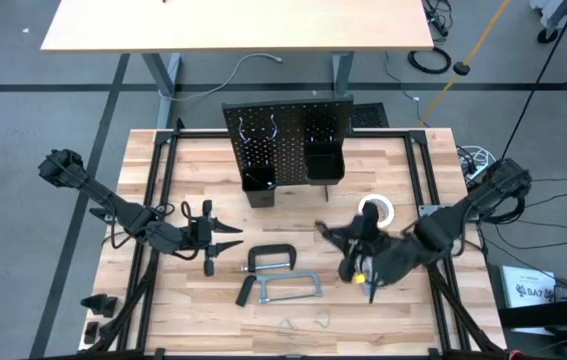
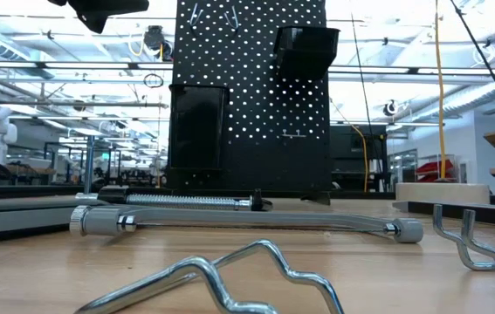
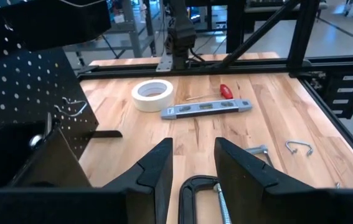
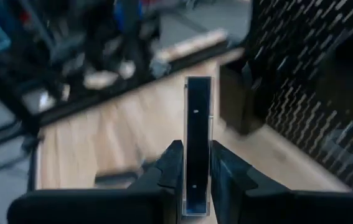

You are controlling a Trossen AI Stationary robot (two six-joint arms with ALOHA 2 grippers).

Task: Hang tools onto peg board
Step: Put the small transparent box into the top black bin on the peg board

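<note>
The black peg board (image 1: pixel 285 135) stands upright at the table's far middle, also seen in the low view (image 2: pixel 247 96). My right gripper (image 4: pixel 196 152), raised above the table right of centre (image 1: pixel 351 242), is shut on a dark flat tool (image 4: pixel 198 118); which tool it is I cannot tell. My left gripper (image 3: pixel 193 146) is open and empty, high above the table, left of the black C-clamp (image 3: pixel 202 196) that lies flat (image 1: pixel 273 258). The grey hacksaw (image 1: pixel 288 290) lies nearer the front. A white tape roll (image 3: pixel 152 94), a grey level (image 3: pixel 207 109) and a red-handled tool (image 3: pixel 225 91) lie flat on the right. My right gripper pinches the dark tool between its two fingers by its near end (image 4: pixel 197 186). The tool is a straight, narrow bar with pale edges that runs on past the fingertips, in line with the fingers. It is lifted clear of the table and points toward the table's left side, with the peg board beside it.
Two black bins (image 1: pixel 323 165) hang on the peg board, with wire hooks above them (image 1: pixel 261 128). Loose bent wire hooks (image 2: pixel 221 270) lie at the front edge, and another (image 3: pixel 298 147) lies near the hacksaw. Black frame rails (image 3: pixel 201 64) run along the table's sides.
</note>
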